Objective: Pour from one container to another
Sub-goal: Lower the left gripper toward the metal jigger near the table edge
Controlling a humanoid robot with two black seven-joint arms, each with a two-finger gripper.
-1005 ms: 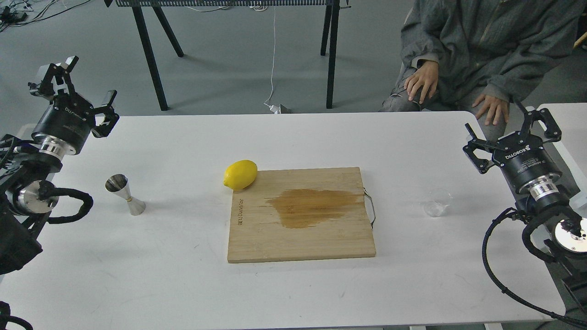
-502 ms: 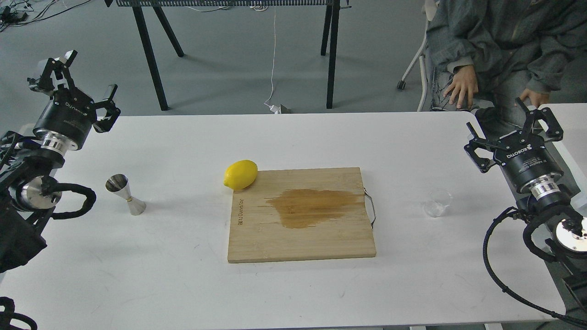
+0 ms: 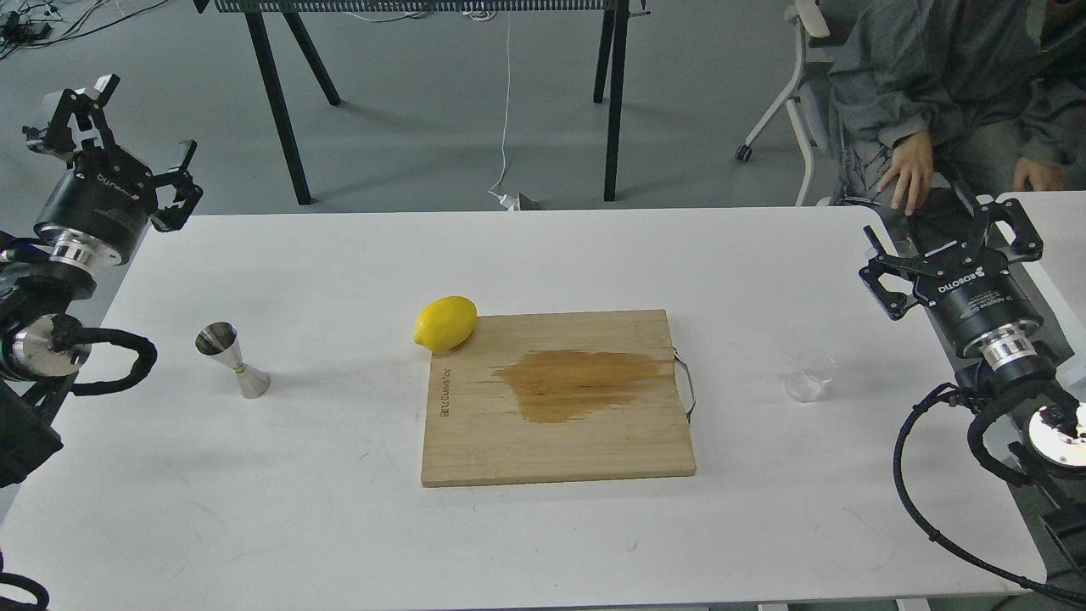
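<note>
A small clear glass cup (image 3: pixel 808 374) stands upright on the white table (image 3: pixel 339 526), right of the cutting board. The steel hourglass jigger (image 3: pixel 231 360) stands upright at the left side of the table. My left gripper (image 3: pixel 119 127) hangs open above the table's far left corner, well behind and left of the jigger, holding nothing. My right gripper (image 3: pixel 950 233) is open near the right edge, behind and to the right of the glass cup, also holding nothing.
A wooden cutting board (image 3: pixel 556 395) with a dark wet stain lies in the middle, with a lemon (image 3: pixel 445 323) touching its back left corner. A seated person (image 3: pixel 942 93) is behind the table's right corner, beside a second white table (image 3: pixel 1048 221).
My left arm has drawn back to the left and slightly up, away from the jigger. The person has rolled back to the right. The right gripper has barely moved.
</note>
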